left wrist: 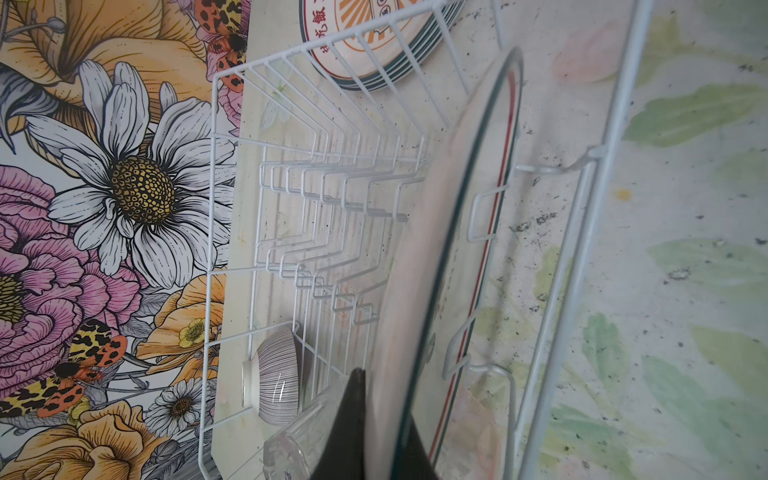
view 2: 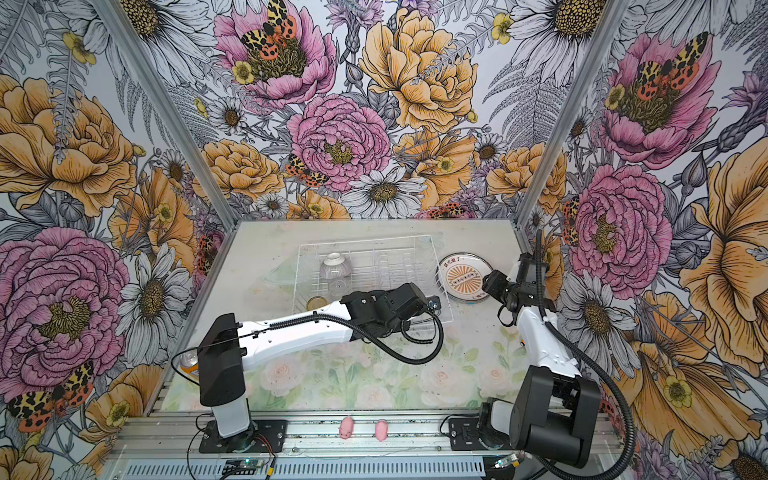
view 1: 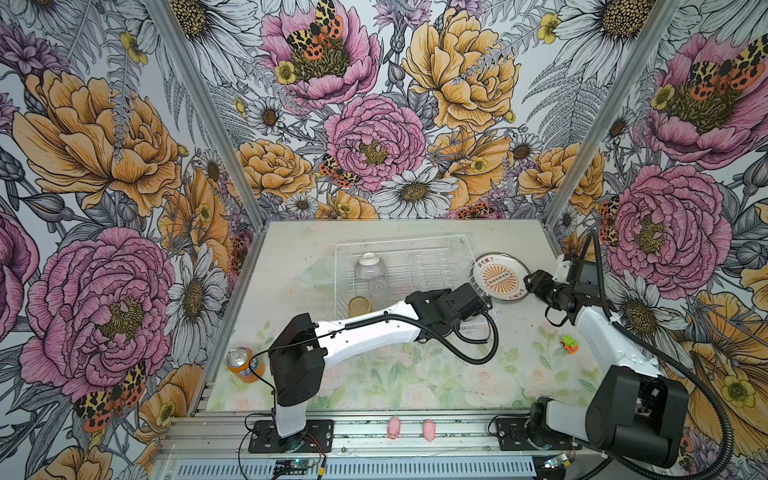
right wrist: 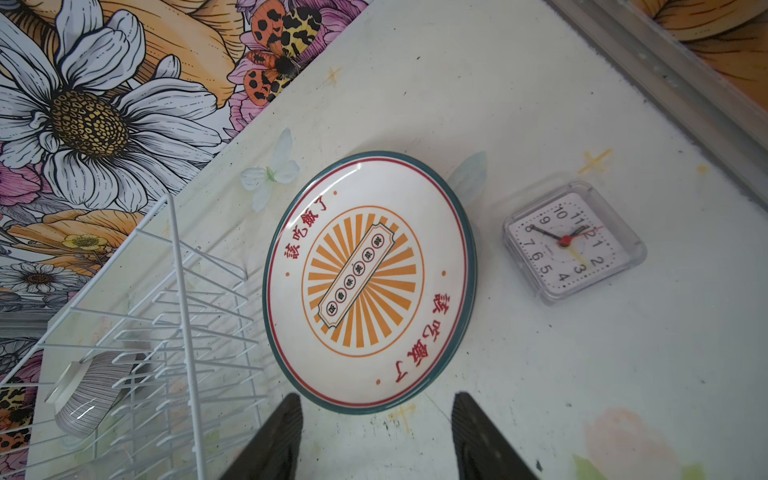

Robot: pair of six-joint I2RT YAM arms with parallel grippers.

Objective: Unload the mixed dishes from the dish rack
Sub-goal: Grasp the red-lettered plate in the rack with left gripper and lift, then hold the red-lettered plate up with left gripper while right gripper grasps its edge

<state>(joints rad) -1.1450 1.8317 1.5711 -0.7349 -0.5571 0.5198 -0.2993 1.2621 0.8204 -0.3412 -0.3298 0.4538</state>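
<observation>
Two arms are meeting at the three o'clock end of the dish rack (view 1: 415, 246) in both top views. The left gripper (left wrist: 384, 432) is reaching across the rack, and its jaws are clamping the rim of a plate (left wrist: 436, 249), one finger on each face. That plate is standing on edge between the prongs at the rack's three o'clock end. Outside the rack, just past that end, a stack of plates (view 1: 498, 280) is lying flat on the table, printed faces up. The right gripper (right wrist: 378, 436) is hovering at the stack's three o'clock with its jaws standing apart and holding nothing, its fingertips just short of the top plate's rim. Inside the rack, a ribbed bowl (view 1: 370, 266) is sitting upside down towards ten o'clock. A clear tumbler (view 1: 378, 286) is lying near nine o'clock, and an amber tumbler (view 1: 359, 306) is standing near eight o'clock. In the right wrist view, a small clock (right wrist: 573, 243) is lying near the stack without touching it.
</observation>
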